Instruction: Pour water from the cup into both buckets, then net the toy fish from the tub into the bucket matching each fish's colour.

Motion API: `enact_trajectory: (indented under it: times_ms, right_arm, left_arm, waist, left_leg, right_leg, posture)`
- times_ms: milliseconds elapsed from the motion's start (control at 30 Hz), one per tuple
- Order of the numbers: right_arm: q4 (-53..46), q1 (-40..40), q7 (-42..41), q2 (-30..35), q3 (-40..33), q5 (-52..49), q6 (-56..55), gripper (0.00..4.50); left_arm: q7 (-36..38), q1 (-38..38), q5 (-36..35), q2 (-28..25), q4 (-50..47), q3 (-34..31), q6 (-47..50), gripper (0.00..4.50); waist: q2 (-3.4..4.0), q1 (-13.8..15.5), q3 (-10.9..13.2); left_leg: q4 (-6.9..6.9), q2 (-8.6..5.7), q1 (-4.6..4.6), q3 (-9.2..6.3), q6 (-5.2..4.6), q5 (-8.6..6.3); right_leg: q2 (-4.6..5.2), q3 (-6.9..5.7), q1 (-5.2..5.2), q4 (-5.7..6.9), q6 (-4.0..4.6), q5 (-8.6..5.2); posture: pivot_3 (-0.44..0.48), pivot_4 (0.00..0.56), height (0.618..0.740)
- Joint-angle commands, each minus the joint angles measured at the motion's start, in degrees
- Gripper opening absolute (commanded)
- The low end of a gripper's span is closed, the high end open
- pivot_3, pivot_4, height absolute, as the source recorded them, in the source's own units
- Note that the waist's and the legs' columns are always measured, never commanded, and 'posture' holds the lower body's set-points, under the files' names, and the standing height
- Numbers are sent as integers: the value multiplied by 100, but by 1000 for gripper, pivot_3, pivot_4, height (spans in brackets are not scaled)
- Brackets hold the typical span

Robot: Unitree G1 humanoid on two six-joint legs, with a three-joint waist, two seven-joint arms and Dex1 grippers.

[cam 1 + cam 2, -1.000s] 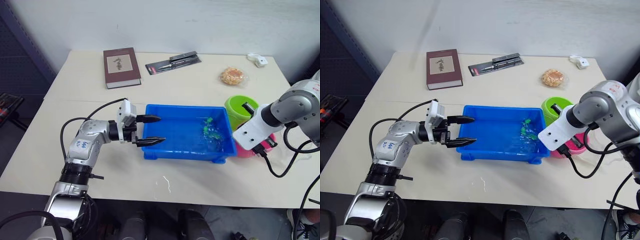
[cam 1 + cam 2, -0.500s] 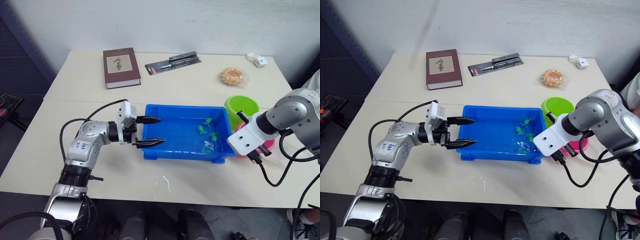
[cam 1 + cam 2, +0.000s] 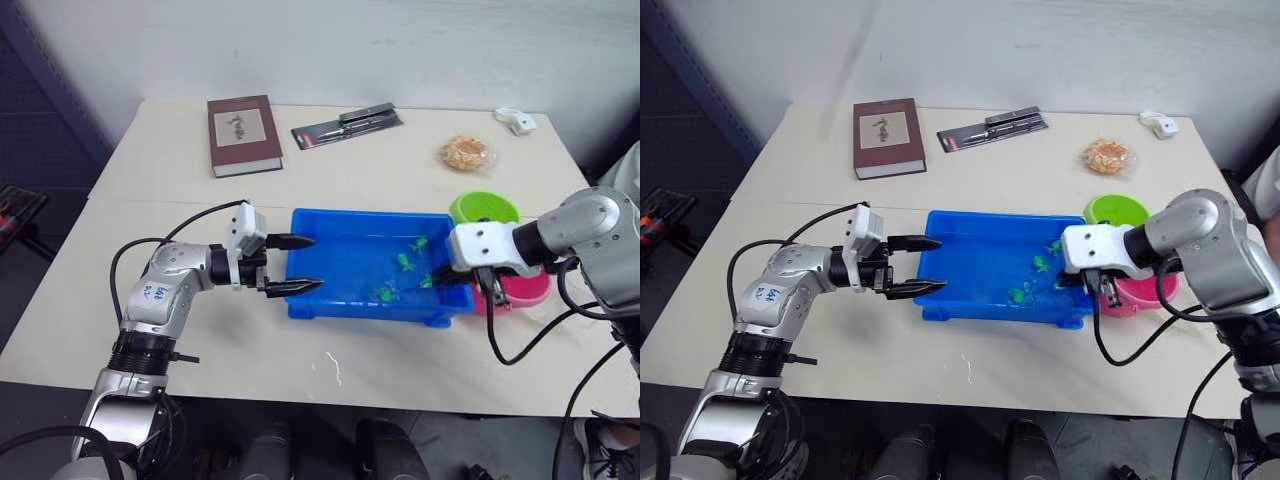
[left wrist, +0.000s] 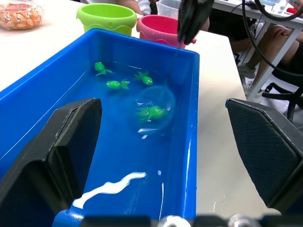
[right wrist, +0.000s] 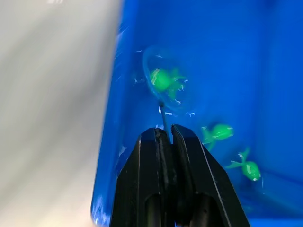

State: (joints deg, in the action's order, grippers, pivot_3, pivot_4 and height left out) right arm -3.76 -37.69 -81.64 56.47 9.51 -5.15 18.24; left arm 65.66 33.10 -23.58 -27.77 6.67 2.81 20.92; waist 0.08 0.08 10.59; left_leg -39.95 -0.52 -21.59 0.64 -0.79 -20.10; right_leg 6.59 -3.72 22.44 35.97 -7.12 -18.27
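My left claw hangs released at the left end of the tub, its two black fingers spread wide and pointing along the tub's length toward my right. The tub lies with its long axis running left to right across the table, holding shallow water. In it I count four green fish: three swim loose near the right end, and one sits inside the round hoop of the net. The net's thin stick slants up from the hoop, toward the near right corner of the tub, into my right claw, which is clenched tight on the stick. Just beyond the tub's right end stand two buckets, the green bucket farther back and the pink bucket nearer me, touching or nearly so. At the far side lie one dark red book, a long packaged tool and a bagged snack; I cannot read any writing on them.
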Motion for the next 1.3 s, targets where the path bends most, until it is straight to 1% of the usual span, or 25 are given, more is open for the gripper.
enact_trajectory:
  times_ms: [33, 100, 200, 267, 367, 533, 667, 867, 1033, 1200, 1300]
  right_arm:
    - [-99, 338, 302, -3, -563, -306, -196, 0]
    - [-164, 643, 404, -50, -857, -515, -387, 0]
    - [-409, 1062, 830, -200, -1442, -838, -383, 0]
    - [-612, 1284, 999, -280, -1701, -1016, -446, 0]
    - [-762, 1689, 1202, -273, -1922, -826, -1153, 0]
    - [-886, 2149, 1949, -430, -2237, -445, -2088, 0]
    - [-1222, 2883, 2444, -539, -2550, -278, -2192, 0]
    - [-1401, 3557, 2989, -535, -2777, 200, -2620, 0]
    - [-1432, 3925, 3332, -561, -3057, 406, -2860, 0]
    - [-1411, 4192, 3611, -502, -3628, 494, -3056, 0]
    - [-1112, 4203, 3783, -395, -3964, 663, -3369, 0]
  left_arm:
    - [9, -15, -136, -80, -239, -131, 0, 4488]
    - [6, -17, -135, -96, -253, -138, 11, 4488]
    - [-6, -2, -145, -127, -299, -154, 57, 4488]
    - [-3, -9, -153, -138, -310, -173, 60, 4488]
    - [30, -8, -180, -154, -294, -186, 27, 4488]
    - [85, 130, -161, -139, -116, -165, -70, 4488]
    - [97, 220, -146, -99, -17, -138, -110, 4488]
    - [59, 318, -122, -9, 53, -87, -132, 4488]
    - [37, 355, -103, 47, 56, -79, -141, 4488]
    - [-25, 320, -112, 87, 11, -115, -166, 4488]
    - [-59, 292, -121, 119, -7, -121, -193, 4488]
  waist:
    - [0, 10, 0]
    - [0, 21, 0]
    - [0, 25, 0]
    - [0, 24, 0]
    - [0, 24, 0]
    - [0, 22, 0]
    - [-1, 68, 0]
    - [-1, 123, 0]
    - [0, 125, 0]
    - [0, 126, 0]
    - [-1, 125, 0]
  left_leg:
    - [0, 0, 0, 0, 0, 0]
    - [0, -2, 0, 1, 0, 0]
    - [1, -3, 0, 1, 0, 0]
    - [0, -2, 0, 2, 0, 0]
    - [1, -1, 0, 1, 0, 0]
    - [1, -2, 1, 5, 0, 0]
    - [3, -1, 1, 4, 0, 0]
    - [1, -2, 2, 7, -1, 0]
    - [1, -2, 3, 8, -1, 0]
    - [1, -2, 3, 8, -1, 0]
    - [2, -2, 4, 9, -1, 0]
  right_leg:
    - [0, -1, 0, -1, 0, 0]
    - [1, 0, -1, -1, 0, 0]
    - [1, 0, -1, -1, 0, 0]
    - [1, 1, -1, 1, 0, 0]
    - [-1, 1, -1, 0, 0, 0]
    - [-2, 3, -1, 2, 0, 0]
    - [-2, 1, -2, 0, 0, 0]
    - [-4, 4, -2, 1, -1, 0]
    - [-4, 5, -3, 1, -1, 0]
    - [-4, 5, -4, 1, -1, 0]
    - [-5, 6, -5, 1, -1, 0]
  posture:
    - [0, 150, 738]
    - [0, 150, 738]
    - [0, 150, 738]
    - [0, 150, 738]
    - [0, 150, 738]
    - [0, 150, 738]
    - [0, 150, 738]
    - [0, 150, 738]
    - [0, 150, 738]
    - [0, 150, 738]
    - [0, 150, 738]
